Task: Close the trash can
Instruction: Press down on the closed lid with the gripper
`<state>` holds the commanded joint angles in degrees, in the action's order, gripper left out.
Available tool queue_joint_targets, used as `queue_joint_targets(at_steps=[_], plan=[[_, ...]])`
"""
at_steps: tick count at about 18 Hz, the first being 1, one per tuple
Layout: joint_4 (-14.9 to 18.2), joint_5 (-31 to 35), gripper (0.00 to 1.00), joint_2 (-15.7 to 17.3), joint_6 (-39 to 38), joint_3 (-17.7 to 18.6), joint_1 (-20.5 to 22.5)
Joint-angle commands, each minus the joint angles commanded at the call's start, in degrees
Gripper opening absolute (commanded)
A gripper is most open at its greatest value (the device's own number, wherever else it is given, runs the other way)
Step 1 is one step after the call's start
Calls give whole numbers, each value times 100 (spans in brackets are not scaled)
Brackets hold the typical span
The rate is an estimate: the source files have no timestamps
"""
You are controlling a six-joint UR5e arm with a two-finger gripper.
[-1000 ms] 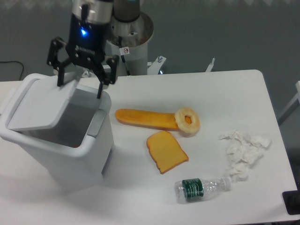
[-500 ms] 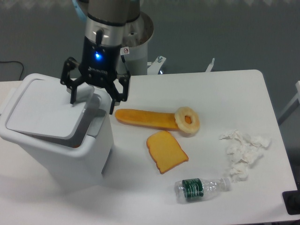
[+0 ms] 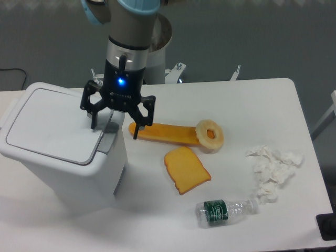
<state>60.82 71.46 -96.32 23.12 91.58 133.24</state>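
The trash can (image 3: pixel 63 157) is a big white bin standing at the left of the table. Its flat lid (image 3: pixel 50 126) lies down on the rim, with the grey latch (image 3: pixel 108 137) at its right end. My gripper (image 3: pixel 115 132) hangs open just over that latch end, one finger above the lid's right edge and the other past the bin's side near the orange loaf. Nothing is between the fingers.
A long orange loaf (image 3: pixel 163 134) with a pineapple ring (image 3: pixel 210 135) lies right of the bin. A toast slice (image 3: pixel 186 169), a plastic bottle (image 3: pixel 226 210) and crumpled tissue (image 3: pixel 273 170) lie further right. The robot base (image 3: pixel 155 47) stands behind.
The lid has swung down from tilted open to flat on the bin. My gripper has moved right and down, following the lid's latch end.
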Motion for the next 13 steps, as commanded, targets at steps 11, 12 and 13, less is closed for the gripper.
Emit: queue_joint_targets(at_steps=[11, 12, 13], plan=[[9, -70, 100, 35, -448, -457, 9], [9, -62, 100, 35, -405, -466, 44], [9, -35, 100, 35, -352, -466, 140]])
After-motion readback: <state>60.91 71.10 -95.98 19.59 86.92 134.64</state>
